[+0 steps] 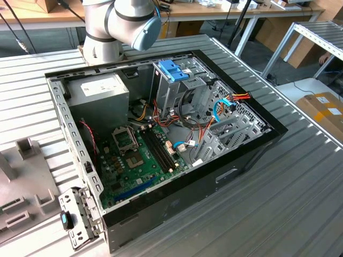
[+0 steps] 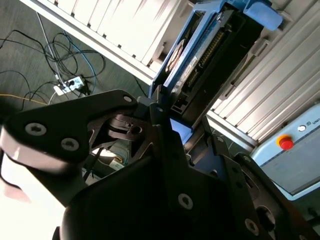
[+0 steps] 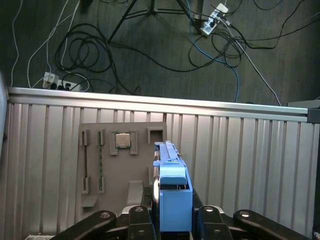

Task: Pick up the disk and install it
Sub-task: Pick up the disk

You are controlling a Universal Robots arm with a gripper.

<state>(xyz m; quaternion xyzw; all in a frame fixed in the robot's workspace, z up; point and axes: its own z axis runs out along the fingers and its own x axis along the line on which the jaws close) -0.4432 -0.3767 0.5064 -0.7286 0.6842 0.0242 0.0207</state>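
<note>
Disk (image 3: 172,195): seen edge-on, clamped in the closed gripper (image 3: 174,216) over the ribbed table (image 3: 240,150); gripped end hidden. Grey fixture plate (image 3: 122,165) behind it. Table edge close, cabled floor (image 3: 150,60) beyond. Arm (image 1: 123,21) cut off at the frame; computer case (image 1: 177,209) lies open.

ribbed metal table (image 1: 300,203) | dark floor (image 3: 40,30) strewn with cables (image 3: 95,46) | wooden benches (image 1: 203,10) behind

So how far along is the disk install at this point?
Pickup looks done: the gripper is shut on the disk, which is held above the grey fixture plate in the first wrist view. Installing is left: the disk is not yet in the open computer case.
</note>
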